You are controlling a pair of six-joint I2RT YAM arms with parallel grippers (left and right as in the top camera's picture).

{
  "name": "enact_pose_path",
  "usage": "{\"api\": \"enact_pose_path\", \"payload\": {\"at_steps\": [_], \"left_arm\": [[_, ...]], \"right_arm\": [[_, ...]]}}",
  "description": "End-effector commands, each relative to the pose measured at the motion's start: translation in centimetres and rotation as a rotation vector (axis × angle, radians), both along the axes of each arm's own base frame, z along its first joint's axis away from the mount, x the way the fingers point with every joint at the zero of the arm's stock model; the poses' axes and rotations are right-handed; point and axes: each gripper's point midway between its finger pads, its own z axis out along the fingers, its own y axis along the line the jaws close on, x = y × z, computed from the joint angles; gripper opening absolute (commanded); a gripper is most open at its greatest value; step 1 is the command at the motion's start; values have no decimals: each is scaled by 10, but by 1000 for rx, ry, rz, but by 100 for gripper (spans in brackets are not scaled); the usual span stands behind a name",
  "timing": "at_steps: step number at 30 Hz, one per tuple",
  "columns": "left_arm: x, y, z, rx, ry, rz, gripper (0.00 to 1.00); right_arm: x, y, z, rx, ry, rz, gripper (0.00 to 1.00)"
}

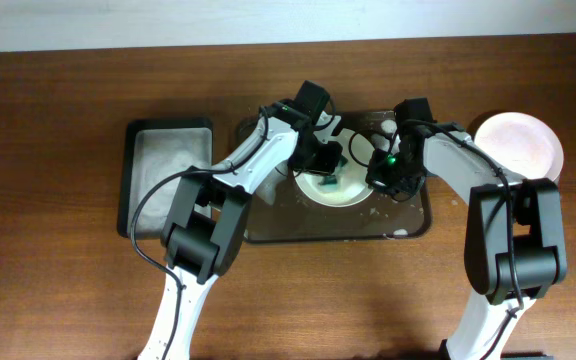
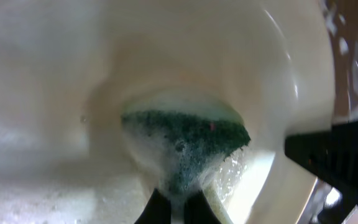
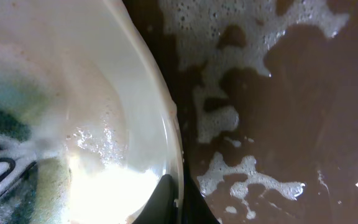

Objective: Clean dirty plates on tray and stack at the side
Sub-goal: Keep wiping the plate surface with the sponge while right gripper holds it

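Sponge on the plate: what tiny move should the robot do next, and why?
Probably slide the sponge in the left tool a little sideways across the plate. It sits foamy in the plate's middle, and the right tool pinches the rim, steadying it over the tray.

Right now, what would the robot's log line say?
left gripper: pressing sponge on plate | right gripper: holds plate rim | tray: foamy | second plate: beside tray
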Motion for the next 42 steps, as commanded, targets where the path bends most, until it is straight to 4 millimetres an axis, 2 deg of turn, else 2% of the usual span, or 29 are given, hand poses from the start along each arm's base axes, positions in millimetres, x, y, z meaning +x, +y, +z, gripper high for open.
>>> {"api": "enact_pose_path", "payload": {"at_steps": [1,4,12,14,19,21,24,27,29,30,35,37,40,42], "left_arm": [[23,74,-60,377,-48,267,1],[27,91,-60,460,-85,289,1],[11,97,-58,489,-14,262,1],[18,104,-50,522,-40,276,0],[49,122,-22,650,-206,327,1],[58,123,-18,672,-261,342,1],[65,117,-21,648,-287,352,1],[59,105,-29,602,-250,313,1],[47,83,-35,508,-194,191,0],[33,59,-37,381,-130,85,0],[-1,9,-26,76,12,-97,0],[-11,2,-22,23,53,-128,0],[-23,5,-21,24,103,-138,0],[-35,0,-17,-27,130,-205,0]], "right_arm": [[-23,-3,-28,-43,89,32,4],[-22,-3,-28,-43,86,32,4],[-22,-3,-28,-43,86,32,4],[-22,-3,-28,-43,85,32,4],[-22,-3,-28,-42,85,32,4],[-22,-3,-28,-42,84,32,4],[-22,-3,-27,-42,83,32,4],[-22,-3,-27,-42,82,32,4],[-22,-3,-27,-42,82,32,4],[-22,-3,-27,-42,82,32,4],[-22,-3,-28,-42,82,32,4],[-22,-3,-28,-42,82,32,4],[-22,-3,-27,-42,82,32,4],[-22,-3,-28,-42,82,32,4]]}}
